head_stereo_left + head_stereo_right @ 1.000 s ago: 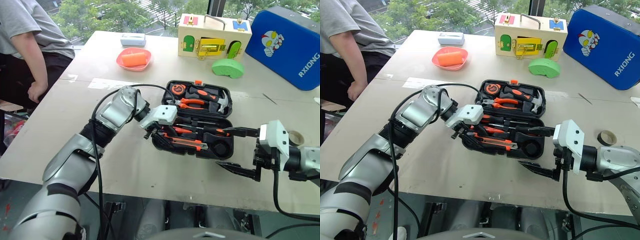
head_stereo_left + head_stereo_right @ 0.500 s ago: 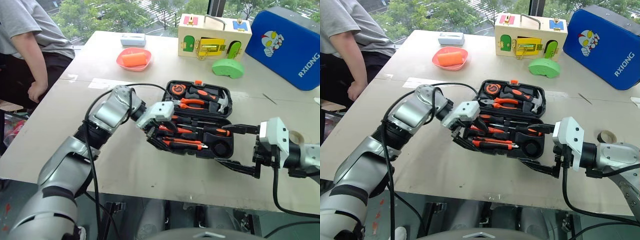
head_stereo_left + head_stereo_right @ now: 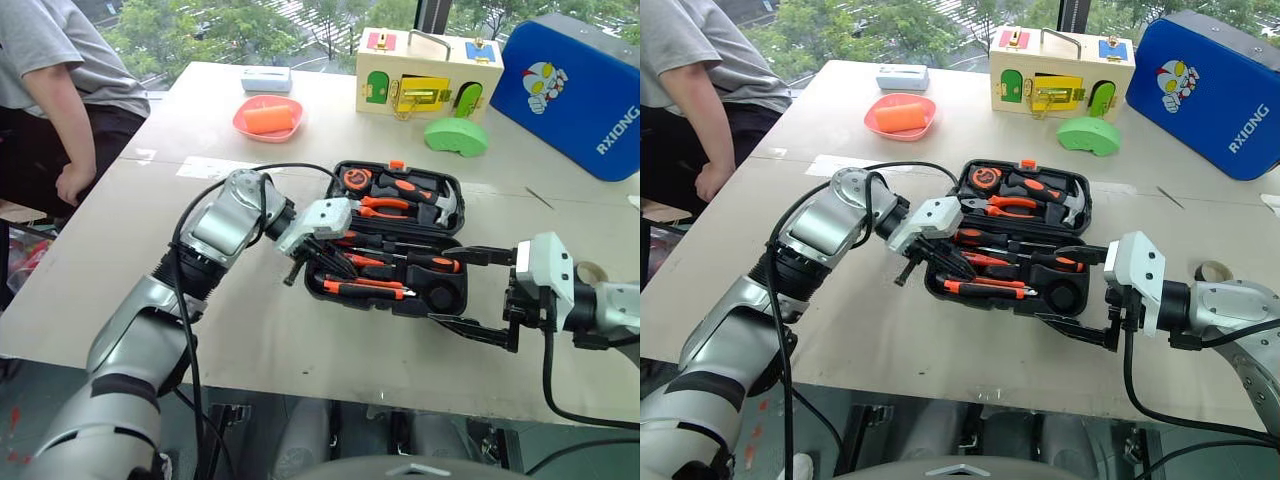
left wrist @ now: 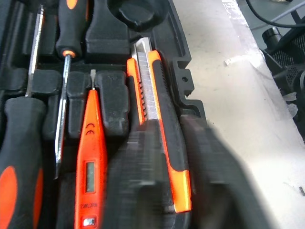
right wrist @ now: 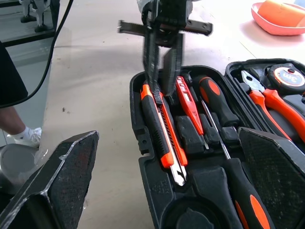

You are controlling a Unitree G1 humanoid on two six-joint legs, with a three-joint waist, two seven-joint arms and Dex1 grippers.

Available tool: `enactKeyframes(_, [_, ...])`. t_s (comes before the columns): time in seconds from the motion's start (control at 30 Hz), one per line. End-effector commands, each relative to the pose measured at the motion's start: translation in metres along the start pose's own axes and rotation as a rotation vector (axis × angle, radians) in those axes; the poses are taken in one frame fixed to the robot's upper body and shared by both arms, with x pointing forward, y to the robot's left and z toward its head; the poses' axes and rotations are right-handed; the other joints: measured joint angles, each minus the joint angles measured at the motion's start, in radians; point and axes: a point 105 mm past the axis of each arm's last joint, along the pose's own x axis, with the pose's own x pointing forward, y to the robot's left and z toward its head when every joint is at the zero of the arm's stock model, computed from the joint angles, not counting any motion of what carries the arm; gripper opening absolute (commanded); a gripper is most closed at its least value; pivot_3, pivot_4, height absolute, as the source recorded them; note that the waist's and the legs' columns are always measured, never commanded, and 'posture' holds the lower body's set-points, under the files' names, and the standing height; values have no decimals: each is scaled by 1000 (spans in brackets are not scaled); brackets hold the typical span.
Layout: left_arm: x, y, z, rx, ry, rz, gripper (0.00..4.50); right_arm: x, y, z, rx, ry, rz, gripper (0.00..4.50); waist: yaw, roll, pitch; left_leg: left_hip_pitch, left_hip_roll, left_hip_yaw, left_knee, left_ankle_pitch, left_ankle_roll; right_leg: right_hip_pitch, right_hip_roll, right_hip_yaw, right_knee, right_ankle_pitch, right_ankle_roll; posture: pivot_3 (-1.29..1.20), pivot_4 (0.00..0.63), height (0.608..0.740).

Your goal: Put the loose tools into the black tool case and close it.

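Black-and-orange utility knife (image 4: 162,119) seated in black moulded tool case (image 3: 440,300); left gripper (image 3: 318,262) clenched empty, right gripper (image 3: 478,292) spread; next: small dark tape roll (image 3: 1211,272), then close lid.

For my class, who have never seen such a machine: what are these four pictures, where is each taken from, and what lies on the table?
A humanoid robot with two arms is packing a black tool case. Two pictures come from cameras in its head, looking down over the arms; the other two come from a camera on each wrist. The left gripper is shut over the case's near left end, above the utility knife, which lies in its recess beside the orange tester screwdriver. The right gripper stands wide open and holds nothing. Pliers sit in the lid. Behind are a wooden latch box and a blue padded case.
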Motion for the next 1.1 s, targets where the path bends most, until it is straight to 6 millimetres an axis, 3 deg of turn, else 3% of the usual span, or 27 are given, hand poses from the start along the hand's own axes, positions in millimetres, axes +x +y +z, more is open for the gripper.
enactKeyframes(0.03, [5, -1, -6, 36, 45, -7, 25, -2, 2, 5, -34, -10, 3, 4500, 0, 0, 0, 0, 0, 0, 0, 0, 0, 0, 0, 0, 0, 0, 0, 0, 150, 735])
enactKeyframes(0.33, [23, 3, -39, 72, 214, 31, 25, -3, 4, 5, -24, -5, -1, 4500, 0, 1, -2, 2, 0, -1, 1, 0, 0, 4, 0, -1, 0, 0, 0, 0, 150, 735])
enactKeyframes(0.53, [23, 2, -37, 65, 192, 35, 25, -3, 2, 5, -20, -6, -7, 4500, 0, 3, -4, 3, 0, -2, 2, 0, 0, 4, 0, -1, 2, 0, 0, 0, 150, 735])
enactKeyframes(0.77, [-4, -12, -1, 0, -62, 35, 25, -11, -7, -1, 8, 13, -75, 4500, -3, 3, -4, 2, 1, -2, 2, 0, 0, 3, 0, 0, 2, 0, 0, 0, 150, 735])
enactKeyframes(0.9, [-39, -27, 15, -67, -212, 87, 1246, -39, -20, -16, 93, 42, -249, 4500, 1, 3, -4, 0, 1, -3, 1, 0, 0, 3, -3, -1, -1, 0, 0, 0, 150, 735])
enactKeyframes(0.97, [-54, -35, 23, -117, -273, 104, 2144, -57, -24, -26, 152, 58, -353, 4500, 2, 3, -3, 0, 1, -4, 1, 0, 0, 3, -4, -2, -2, 0, 0, 0, 150, 735])
enactKeyframes(1.1, [-74, -38, 39, -147, -400, 254, 4091, -112, -13, -51, 267, 135, -556, 4500, 9, 4, -3, 0, 0, -5, 1, 0, 1, 5, -6, -4, -2, 0, 0, 0, 150, 735])
